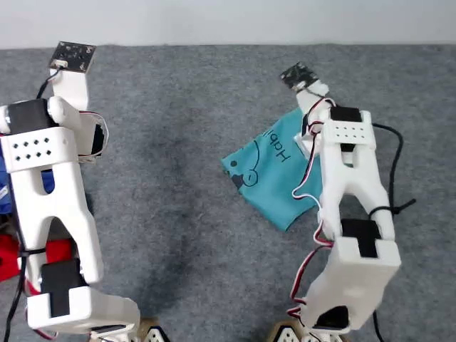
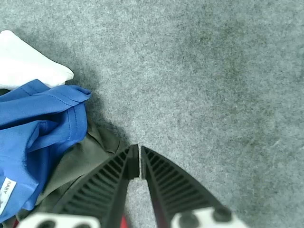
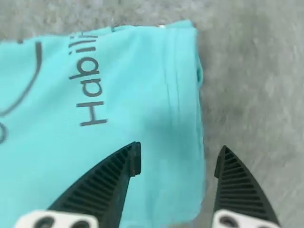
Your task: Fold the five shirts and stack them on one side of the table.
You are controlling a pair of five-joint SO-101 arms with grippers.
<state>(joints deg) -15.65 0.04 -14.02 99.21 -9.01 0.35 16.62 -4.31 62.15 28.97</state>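
**Left gripper (image 2: 141, 164) clenched and empty, right gripper (image 3: 179, 156) spread over the teal shirt (image 3: 118, 95)**

My left gripper is closed tip to tip with nothing between its fingers. It points down at the grey tabletop (image 2: 213, 71), just beside the heap of shirts at the left edge. In that heap a white shirt (image 2: 23, 61) lies farthest out and a blue shirt (image 2: 38, 128) lies crumpled next to it. The blue one carries a small white label (image 2: 6, 186) whose print reads "BABY". An olive shirt (image 2: 80, 166) lies under the blue one and reaches my fingertips. From above, a red shirt (image 1: 13, 260) shows beneath my left arm.

To the right, the teal shirt lies flat on the tabletop in a compact four-sided shape. It has dark lettering and a line drawing on it. My right gripper is wide open above the shirt's hemmed edge. One finger is over the cloth and the other is over the tabletop just past the hem.
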